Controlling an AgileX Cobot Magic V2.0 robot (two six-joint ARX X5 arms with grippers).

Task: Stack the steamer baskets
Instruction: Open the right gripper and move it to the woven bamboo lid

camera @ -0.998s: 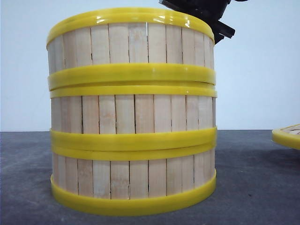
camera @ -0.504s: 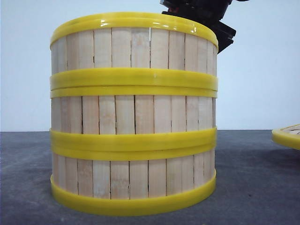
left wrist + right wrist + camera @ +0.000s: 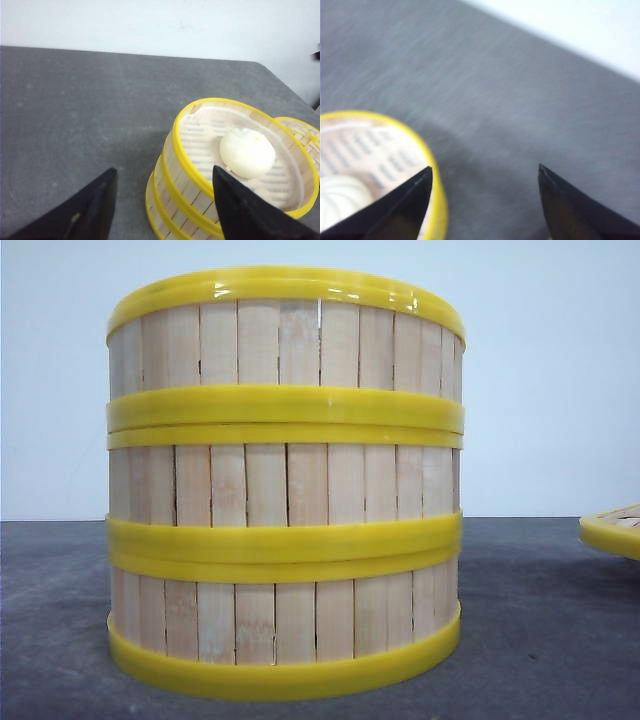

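Here, three steamer baskets (image 3: 285,480) stand stacked in one tall column on the grey table (image 3: 540,640), their yellow bands meeting squarely in the front view. Just beside the stack, on its right, lies a yellow-rimmed steamer lid, low on the table and cut by the frame edge. The top basket of the stack holds a white bun (image 3: 247,152) on its slatted floor. The left gripper (image 3: 162,186) hangs above and beside the stack, its dark fingers (image 3: 90,210) spread wide with nothing between them. The right gripper (image 3: 485,185) is likewise splayed apart and bare, over the table next to the stack's rim; that view is blurred.
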